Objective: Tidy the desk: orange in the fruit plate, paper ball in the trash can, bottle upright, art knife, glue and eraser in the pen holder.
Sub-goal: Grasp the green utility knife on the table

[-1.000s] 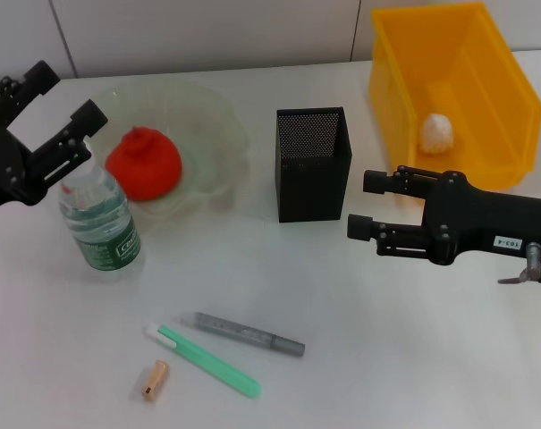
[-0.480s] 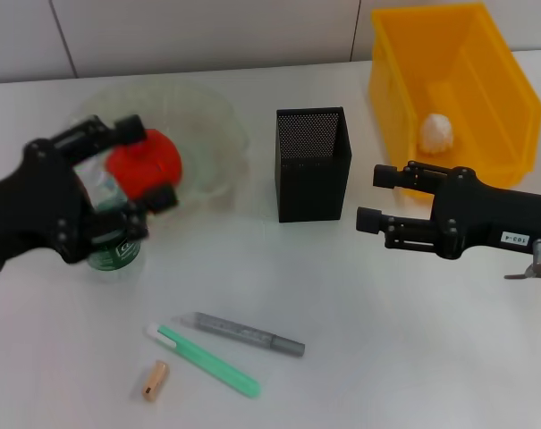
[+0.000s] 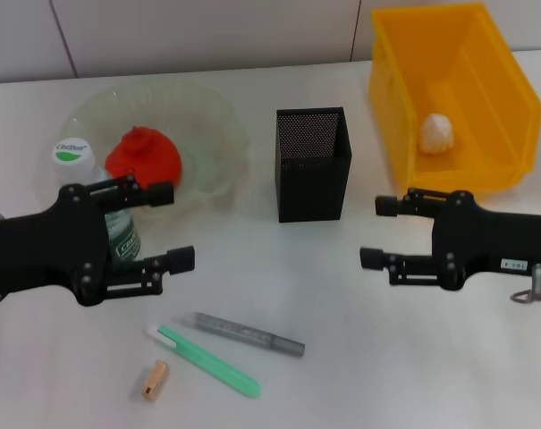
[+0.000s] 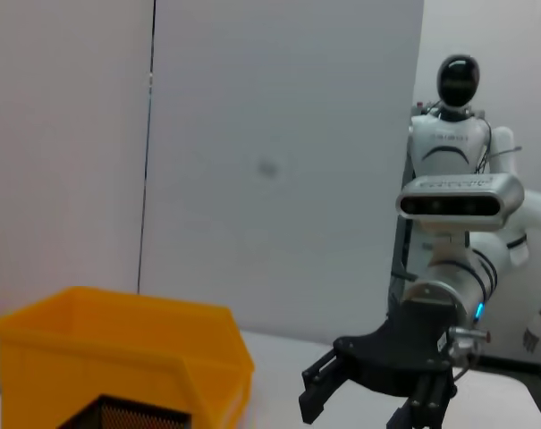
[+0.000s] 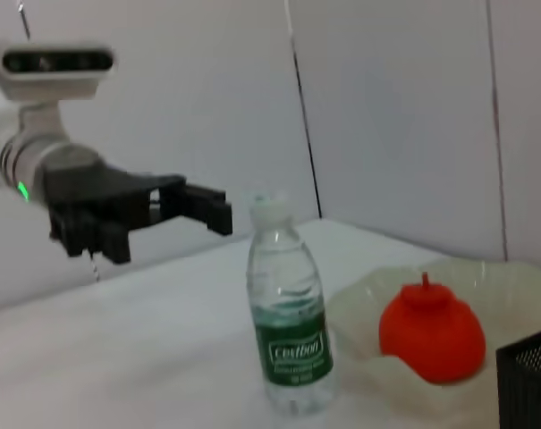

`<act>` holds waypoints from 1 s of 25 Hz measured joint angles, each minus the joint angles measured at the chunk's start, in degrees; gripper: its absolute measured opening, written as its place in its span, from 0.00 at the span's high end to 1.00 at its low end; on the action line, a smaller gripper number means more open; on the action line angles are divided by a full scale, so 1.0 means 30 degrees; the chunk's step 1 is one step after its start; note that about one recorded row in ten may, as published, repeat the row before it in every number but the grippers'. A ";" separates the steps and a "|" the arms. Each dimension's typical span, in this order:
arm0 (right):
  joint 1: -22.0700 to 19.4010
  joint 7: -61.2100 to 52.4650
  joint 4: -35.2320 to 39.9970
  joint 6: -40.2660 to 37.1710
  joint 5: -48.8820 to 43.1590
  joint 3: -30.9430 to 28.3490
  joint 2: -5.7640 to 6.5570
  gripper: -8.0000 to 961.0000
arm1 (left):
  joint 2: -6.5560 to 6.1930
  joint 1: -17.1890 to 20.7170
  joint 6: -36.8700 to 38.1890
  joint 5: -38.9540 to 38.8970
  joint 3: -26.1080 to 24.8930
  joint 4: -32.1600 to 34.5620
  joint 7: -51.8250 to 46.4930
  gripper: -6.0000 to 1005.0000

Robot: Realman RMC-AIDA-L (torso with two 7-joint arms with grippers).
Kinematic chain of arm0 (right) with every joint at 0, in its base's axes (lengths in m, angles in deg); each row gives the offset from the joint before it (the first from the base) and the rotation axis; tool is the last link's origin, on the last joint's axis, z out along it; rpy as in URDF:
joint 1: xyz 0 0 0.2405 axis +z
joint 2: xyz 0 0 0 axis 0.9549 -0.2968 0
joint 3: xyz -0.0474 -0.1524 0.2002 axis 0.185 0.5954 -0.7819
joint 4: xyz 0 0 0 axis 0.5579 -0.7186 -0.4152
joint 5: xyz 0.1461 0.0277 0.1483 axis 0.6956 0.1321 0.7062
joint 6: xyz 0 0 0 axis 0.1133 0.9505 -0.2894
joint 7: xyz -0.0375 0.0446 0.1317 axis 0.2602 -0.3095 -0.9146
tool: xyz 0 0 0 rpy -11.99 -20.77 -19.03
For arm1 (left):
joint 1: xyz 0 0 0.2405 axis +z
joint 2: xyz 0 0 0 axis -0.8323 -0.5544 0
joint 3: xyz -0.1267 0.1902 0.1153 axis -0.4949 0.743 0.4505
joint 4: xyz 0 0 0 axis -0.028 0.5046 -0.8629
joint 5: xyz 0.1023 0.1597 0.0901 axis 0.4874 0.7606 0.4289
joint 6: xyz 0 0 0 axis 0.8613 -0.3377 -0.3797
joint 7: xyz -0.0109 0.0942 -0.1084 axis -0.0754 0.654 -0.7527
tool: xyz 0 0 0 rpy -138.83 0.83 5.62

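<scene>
The bottle point(image 3: 73, 154) point(image 5: 289, 322) stands upright beside the fruit plate point(image 3: 212, 116), its lower half hidden behind my left arm. The orange point(image 3: 145, 163) point(image 5: 431, 327) sits in the plate. My left gripper point(image 3: 173, 225) point(image 5: 216, 206) is open and holds nothing, just in front of the bottle. The paper ball point(image 3: 436, 132) lies in the yellow trash can point(image 3: 485, 63). The pen holder point(image 3: 312, 164) stands mid-table. A long grey stick point(image 3: 248, 333), a long green stick point(image 3: 207, 360) and the eraser point(image 3: 154, 379) lie near the front. My right gripper point(image 3: 375, 232) point(image 4: 328, 393) is open, right of the pen holder.
A white wall runs along the back of the table. The trash can point(image 4: 118, 349) and the pen holder's rim point(image 4: 131, 416) also show in the left wrist view. Bare tabletop lies between the two grippers.
My left arm has swung from the back left down past the bottle to stand in front of it. My right gripper has drifted slightly toward the front. The bottle stays put.
</scene>
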 joint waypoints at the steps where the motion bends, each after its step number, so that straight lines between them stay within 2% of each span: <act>1: -0.0047 0.0641 0.0007 -0.0004 -0.0344 -0.0110 -0.0013 0.19 | 0.0005 0.0121 -0.0010 0.0495 -0.0030 0.0051 -0.0039 0.20; 12: -0.0838 0.2087 0.0730 -0.0311 -0.1529 -0.0377 -0.0006 0.19 | 0.0070 0.0536 -0.0357 0.1844 -0.0079 0.0199 0.0032 0.20; 18: -0.1636 0.2121 0.2152 -0.2349 -0.2368 -0.0791 -0.0034 0.19 | 0.0082 0.0631 -0.0719 0.2774 0.0056 0.0367 -0.0092 0.20; 21: -0.2253 0.2095 0.3180 -0.3509 -0.2427 -0.1680 -0.0061 0.19 | 0.0130 0.0848 -0.0837 0.3464 0.0098 0.1229 -0.0914 0.20; 25: -0.2312 0.2053 0.3198 -0.4014 -0.2448 -0.2479 -0.0027 0.19 | 0.0156 0.0953 -0.0889 0.4272 0.0526 0.2068 -0.1707 0.20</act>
